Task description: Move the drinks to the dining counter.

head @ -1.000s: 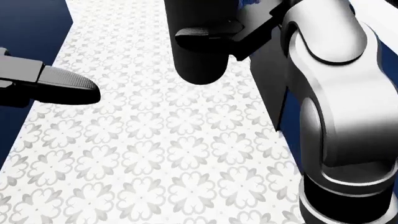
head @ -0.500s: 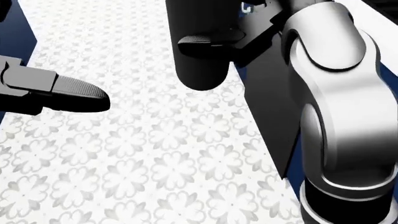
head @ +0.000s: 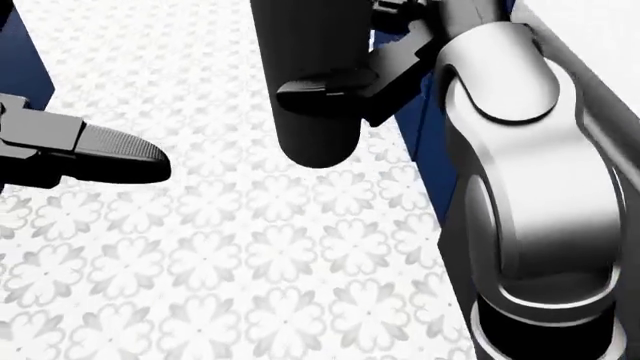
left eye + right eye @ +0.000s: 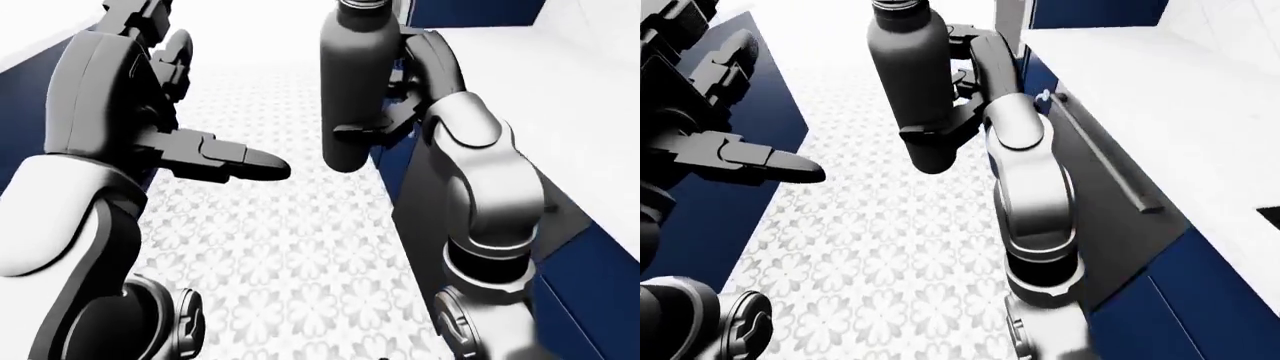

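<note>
Your right hand (image 4: 958,90) has its fingers (image 3: 325,91) closed around the dark bottle (image 4: 908,79), holding it upright and high over the patterned floor (image 3: 250,262), presumably so it travels without tipping. Your left hand (image 4: 215,156) hangs empty, fingers spread. Since a second ago the whole head view has shifted: the blue cabinet (image 4: 1200,300) and white bench (image 4: 1160,97) stand closer on the right.
</note>
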You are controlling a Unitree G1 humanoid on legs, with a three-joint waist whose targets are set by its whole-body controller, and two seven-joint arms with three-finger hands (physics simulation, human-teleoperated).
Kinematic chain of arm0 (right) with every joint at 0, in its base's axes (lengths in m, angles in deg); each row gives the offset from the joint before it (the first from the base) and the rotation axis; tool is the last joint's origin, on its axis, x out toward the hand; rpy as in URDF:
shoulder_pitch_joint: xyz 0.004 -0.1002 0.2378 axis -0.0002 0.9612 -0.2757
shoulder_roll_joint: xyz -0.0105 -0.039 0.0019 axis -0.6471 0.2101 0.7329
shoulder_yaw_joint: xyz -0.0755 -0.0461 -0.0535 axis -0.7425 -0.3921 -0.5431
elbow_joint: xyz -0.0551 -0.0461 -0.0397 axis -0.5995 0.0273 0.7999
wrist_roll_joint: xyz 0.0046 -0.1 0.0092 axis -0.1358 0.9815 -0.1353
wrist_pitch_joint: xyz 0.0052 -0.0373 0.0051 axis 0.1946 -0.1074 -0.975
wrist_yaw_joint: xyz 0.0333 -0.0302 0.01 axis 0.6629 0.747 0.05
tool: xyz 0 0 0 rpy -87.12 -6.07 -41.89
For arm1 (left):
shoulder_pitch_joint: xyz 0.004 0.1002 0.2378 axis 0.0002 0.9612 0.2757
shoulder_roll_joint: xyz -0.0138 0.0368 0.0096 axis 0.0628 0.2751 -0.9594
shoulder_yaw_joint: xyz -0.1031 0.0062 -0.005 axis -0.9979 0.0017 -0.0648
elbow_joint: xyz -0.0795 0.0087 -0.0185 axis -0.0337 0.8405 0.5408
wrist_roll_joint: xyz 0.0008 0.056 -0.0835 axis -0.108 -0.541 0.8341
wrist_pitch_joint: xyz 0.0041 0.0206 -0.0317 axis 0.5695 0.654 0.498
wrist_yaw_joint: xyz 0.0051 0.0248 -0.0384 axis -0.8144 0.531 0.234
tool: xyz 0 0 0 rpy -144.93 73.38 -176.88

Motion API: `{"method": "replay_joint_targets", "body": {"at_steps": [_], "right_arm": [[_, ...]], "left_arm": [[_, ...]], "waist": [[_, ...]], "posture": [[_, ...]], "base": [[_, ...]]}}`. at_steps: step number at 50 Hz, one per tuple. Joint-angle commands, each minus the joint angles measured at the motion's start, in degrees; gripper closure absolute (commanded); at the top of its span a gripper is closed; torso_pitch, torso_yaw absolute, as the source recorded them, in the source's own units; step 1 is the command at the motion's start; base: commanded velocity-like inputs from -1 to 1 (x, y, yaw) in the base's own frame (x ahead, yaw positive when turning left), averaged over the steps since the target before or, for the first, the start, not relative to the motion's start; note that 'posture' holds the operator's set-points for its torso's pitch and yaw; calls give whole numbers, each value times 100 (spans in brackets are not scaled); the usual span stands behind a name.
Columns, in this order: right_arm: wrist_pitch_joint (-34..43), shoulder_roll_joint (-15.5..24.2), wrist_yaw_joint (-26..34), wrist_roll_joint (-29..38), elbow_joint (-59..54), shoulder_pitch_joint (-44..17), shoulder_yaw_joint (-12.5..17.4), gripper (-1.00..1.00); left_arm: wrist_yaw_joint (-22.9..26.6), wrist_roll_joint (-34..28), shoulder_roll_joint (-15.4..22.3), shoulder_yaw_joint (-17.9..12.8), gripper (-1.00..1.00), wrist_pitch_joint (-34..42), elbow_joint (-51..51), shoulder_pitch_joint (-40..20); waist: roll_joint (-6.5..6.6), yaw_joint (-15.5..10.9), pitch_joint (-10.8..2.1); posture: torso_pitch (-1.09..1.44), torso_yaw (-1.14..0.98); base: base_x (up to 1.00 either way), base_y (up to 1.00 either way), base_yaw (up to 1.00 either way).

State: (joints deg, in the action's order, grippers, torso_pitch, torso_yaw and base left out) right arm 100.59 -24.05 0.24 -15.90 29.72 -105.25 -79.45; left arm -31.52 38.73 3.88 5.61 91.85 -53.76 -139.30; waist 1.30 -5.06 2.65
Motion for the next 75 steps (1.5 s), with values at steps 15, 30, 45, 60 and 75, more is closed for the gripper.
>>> {"method": "replay_joint_targets", "body": {"at_steps": [15, 30, 45, 60, 75], "right_arm": [[-217, -8, -36, 153, 476, -263, 104, 100], [-224, -21, -45, 125, 532, -248, 138, 100], [-150, 31, -72, 73, 599, -283, 147, 100], [-118, 70, -86, 29, 635, -297, 167, 100], [-163, 34, -169, -34, 646, -281, 227, 100]], "left_arm": [[28, -52, 63, -18, -100, 39, -42, -239], [38, -73, 35, -23, -100, -17, -48, -172], [32, -90, 17, -4, -100, -65, -46, -119], [39, -89, 42, 6, -100, 5, -52, -181], [51, -111, 28, 12, -100, -54, -44, -133]], "waist": [[-278, 380, 49], [-711, 534, -275], [13, 341, -65], [-352, 397, -9], [44, 466, -63]], "posture": [[0, 0], [0, 0], [0, 0], [0, 0], [0, 0]], "base": [[14, 0, 100], [0, 0, 100], [0, 0, 100], [0, 0, 100], [0, 0, 97]]}}
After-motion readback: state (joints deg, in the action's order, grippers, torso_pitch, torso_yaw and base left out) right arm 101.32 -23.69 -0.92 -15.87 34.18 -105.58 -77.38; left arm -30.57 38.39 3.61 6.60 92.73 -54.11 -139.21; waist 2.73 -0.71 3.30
